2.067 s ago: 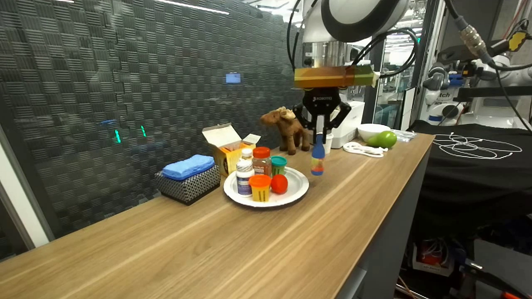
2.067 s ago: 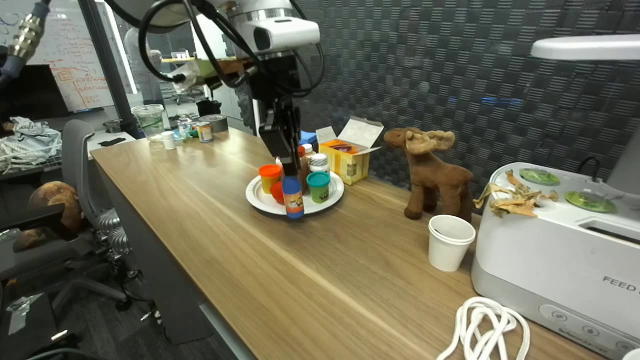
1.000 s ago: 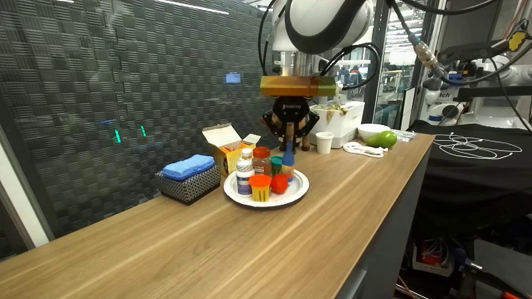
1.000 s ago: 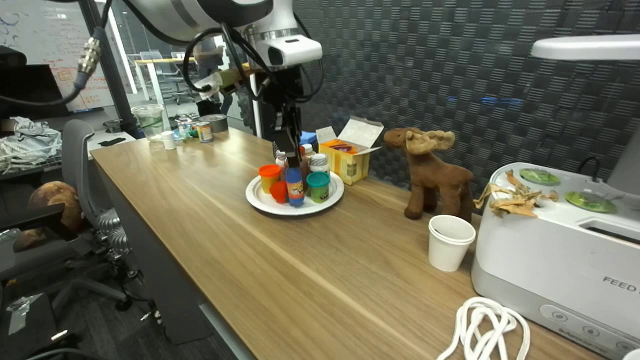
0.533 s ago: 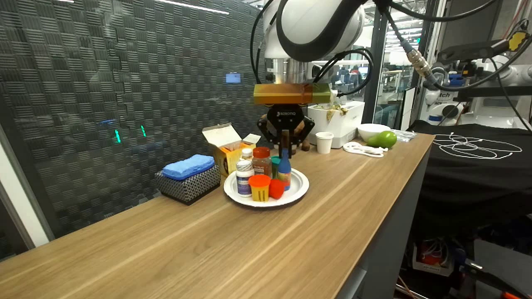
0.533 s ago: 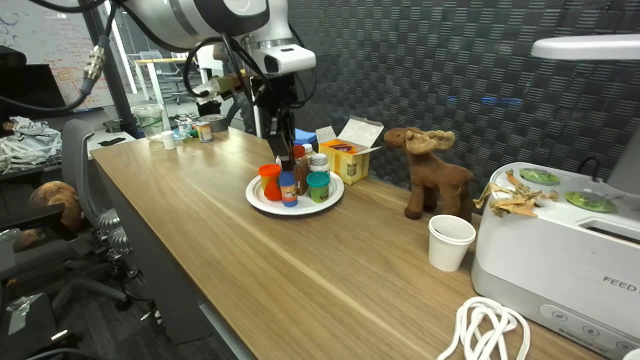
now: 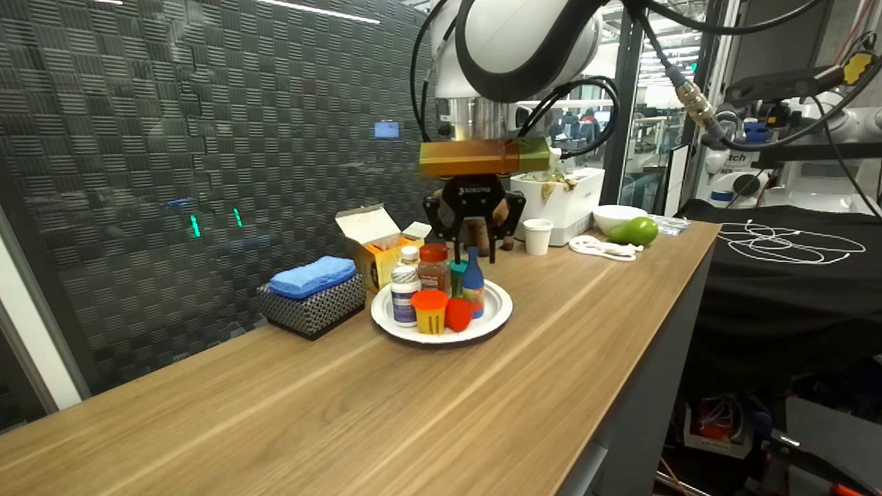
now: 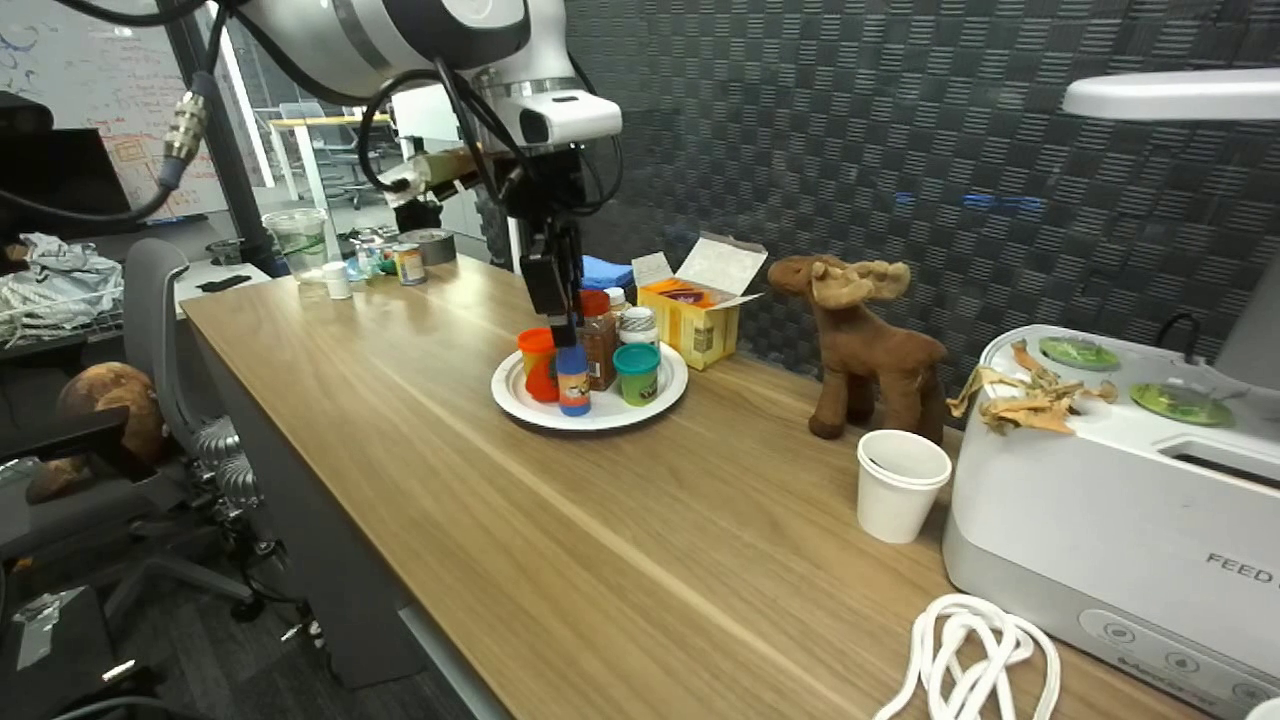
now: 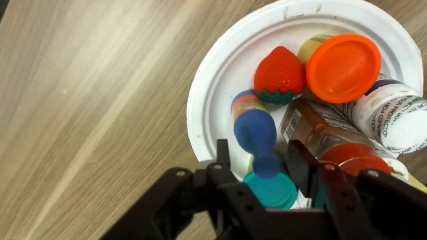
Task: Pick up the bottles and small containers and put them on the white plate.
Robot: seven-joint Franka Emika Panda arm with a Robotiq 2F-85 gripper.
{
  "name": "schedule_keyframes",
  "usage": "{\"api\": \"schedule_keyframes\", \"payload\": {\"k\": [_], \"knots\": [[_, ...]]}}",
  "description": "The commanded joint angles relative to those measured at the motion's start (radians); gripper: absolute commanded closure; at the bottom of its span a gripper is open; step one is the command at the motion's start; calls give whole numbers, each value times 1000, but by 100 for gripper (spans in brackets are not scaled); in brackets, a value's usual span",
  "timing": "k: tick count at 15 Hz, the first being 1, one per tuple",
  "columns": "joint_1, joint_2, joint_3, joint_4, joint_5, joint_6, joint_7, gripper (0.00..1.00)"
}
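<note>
Looked all but finished, with the blue bottle (image 7: 473, 286) on the white plate (image 9: 198, 110) along with lidded tubs (image 9: 343, 68), a red-capped jar (image 7: 434, 270) and white-capped bottles (image 7: 406, 300), the gripper (image 7: 474, 262) parted astride the blue bottle's top, gripping nothing, and probably only withdrawal left.

See brown plush moose (image 8: 870, 355) standing on wooden counter (image 7: 413, 413), near open yellow box (image 8: 688, 325). Note folded blue cloth (image 7: 311, 277) atop patterned box (image 7: 320, 311). Spot dry leaves (image 8: 1035, 408) on white appliance (image 8: 1110, 520), white cord (image 8: 926, 640) looped just beside. Also see green fruit (image 7: 642, 232) by white bowl (image 7: 617, 218). Farther off, get gray chair (image 8: 153, 330), whiteboard (image 8: 110, 95) with red writing.
</note>
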Motion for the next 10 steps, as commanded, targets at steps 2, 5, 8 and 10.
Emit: {"api": "schedule_keyframes", "payload": {"k": [2, 5, 8, 10], "knots": [[7, -104, -7, -30, -7, -26, 21, 9], [7, -204, 15, -67, -5, -156, -32, 0], [4, -282, 45, -107, 9, -289, -63, 0], [-2, -330, 60, -142, 33, -340, -91, 0]]}}
